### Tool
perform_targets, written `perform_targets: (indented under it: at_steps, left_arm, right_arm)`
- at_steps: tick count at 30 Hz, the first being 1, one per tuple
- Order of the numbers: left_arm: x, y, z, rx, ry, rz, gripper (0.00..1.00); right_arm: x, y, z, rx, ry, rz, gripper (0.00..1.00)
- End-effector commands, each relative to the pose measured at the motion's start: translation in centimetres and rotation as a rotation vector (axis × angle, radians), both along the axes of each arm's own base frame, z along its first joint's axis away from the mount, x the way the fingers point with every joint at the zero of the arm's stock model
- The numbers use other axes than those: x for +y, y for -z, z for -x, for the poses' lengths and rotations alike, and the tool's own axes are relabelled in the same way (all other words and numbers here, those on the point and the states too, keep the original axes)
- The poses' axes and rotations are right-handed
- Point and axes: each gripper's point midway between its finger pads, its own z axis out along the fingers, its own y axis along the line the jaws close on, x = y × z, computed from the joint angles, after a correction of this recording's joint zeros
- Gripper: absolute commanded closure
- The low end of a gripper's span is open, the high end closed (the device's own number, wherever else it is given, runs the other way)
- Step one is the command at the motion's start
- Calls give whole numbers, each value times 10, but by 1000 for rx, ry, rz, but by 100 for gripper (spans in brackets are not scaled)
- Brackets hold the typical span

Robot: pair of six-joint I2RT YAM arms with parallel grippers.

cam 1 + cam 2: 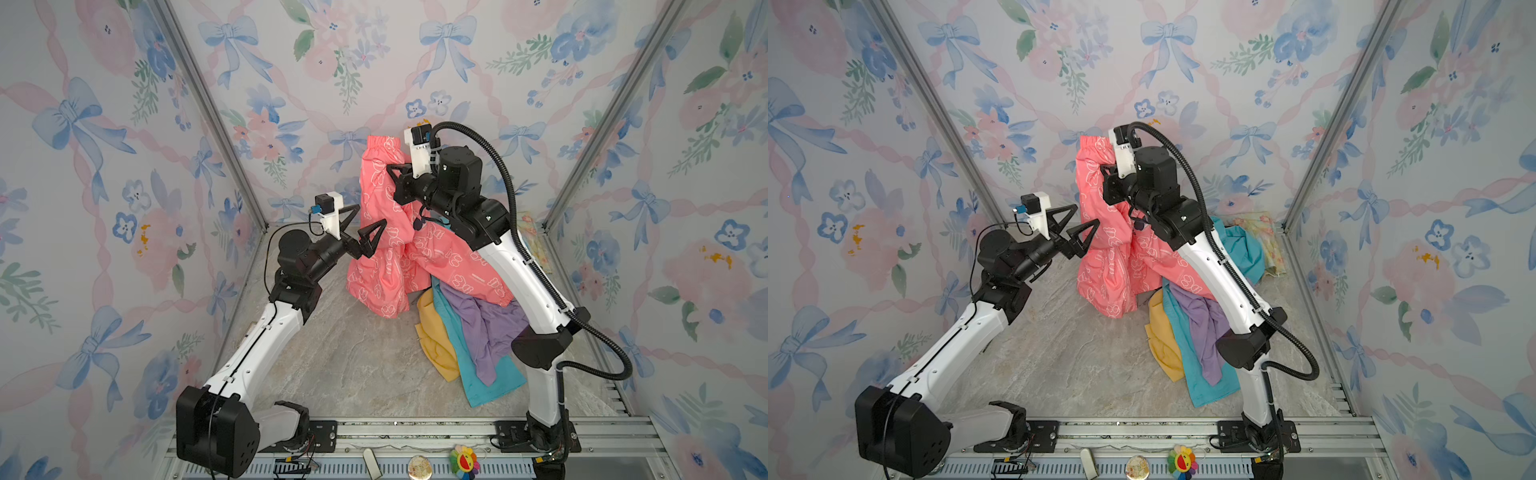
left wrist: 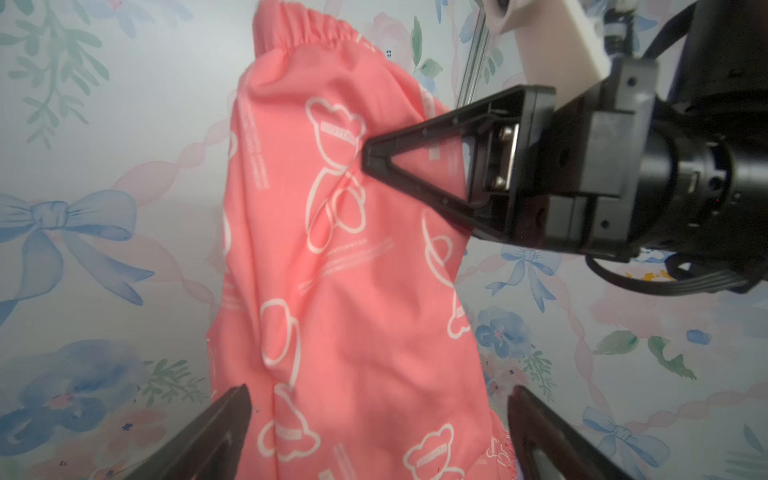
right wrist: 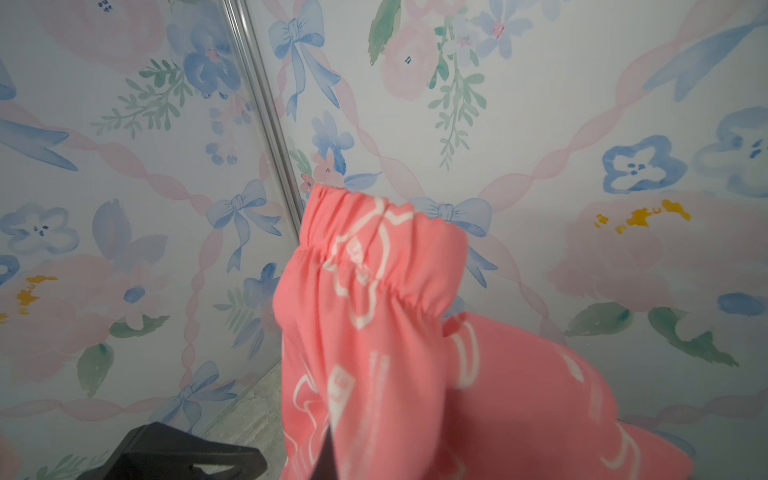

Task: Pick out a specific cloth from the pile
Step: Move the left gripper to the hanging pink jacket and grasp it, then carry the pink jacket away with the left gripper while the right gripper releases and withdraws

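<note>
The cloth [image 1: 386, 249] [image 1: 1106, 266], coral-pink with white outline doodles, hangs lifted above the marble floor, its gathered cuff [image 3: 374, 232] uppermost. My right gripper [image 1: 391, 172] [image 1: 1106, 172] is shut on a fold just below that cuff; in the left wrist view its tip [image 2: 368, 153] pinches the fabric. My left gripper [image 1: 368, 226] [image 1: 1086, 218] is open beside the cloth's left edge, with no fabric between its fingers [image 2: 232, 419]. The cloth's lower part trails onto the pile [image 1: 478, 332] [image 1: 1200, 328] of lavender, teal and mustard garments under my right arm.
A pale floral cloth [image 1: 536, 245] [image 1: 1262, 237] lies in the back right corner. Flowered walls with metal corner posts [image 1: 216, 116] close in the cell on three sides. A rail [image 1: 415, 432] with a flower toy [image 1: 464, 461] runs along the front.
</note>
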Motion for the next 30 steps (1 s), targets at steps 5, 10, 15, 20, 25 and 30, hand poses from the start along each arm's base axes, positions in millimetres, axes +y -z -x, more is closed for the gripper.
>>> perform_targets:
  at_steps: [5, 10, 15, 20, 25, 30]
  left_arm:
    - [-31, -4, -26, -28, -64, -12, 2]
    - [-27, 10, -53, -14, -177, -17, 2]
    - [-25, 12, -66, -41, -244, 9, 2]
    - [-27, 7, -67, -83, -237, 61, 32]
    - [-33, -3, -63, -134, -183, 97, 94]
    - [-36, -15, -63, -167, -151, 113, 100]
  right_arm:
    - [-3, -35, 11, -74, -30, -101, 100]
    - [0, -41, 19, -67, -64, -128, 100]
    - [2, -46, 29, -55, -101, -166, 100]
    - [5, -47, 37, -28, -137, -205, 100]
    - [3, -48, 41, -18, -148, -227, 100]
    - [-3, -42, 41, -7, -140, -229, 100]
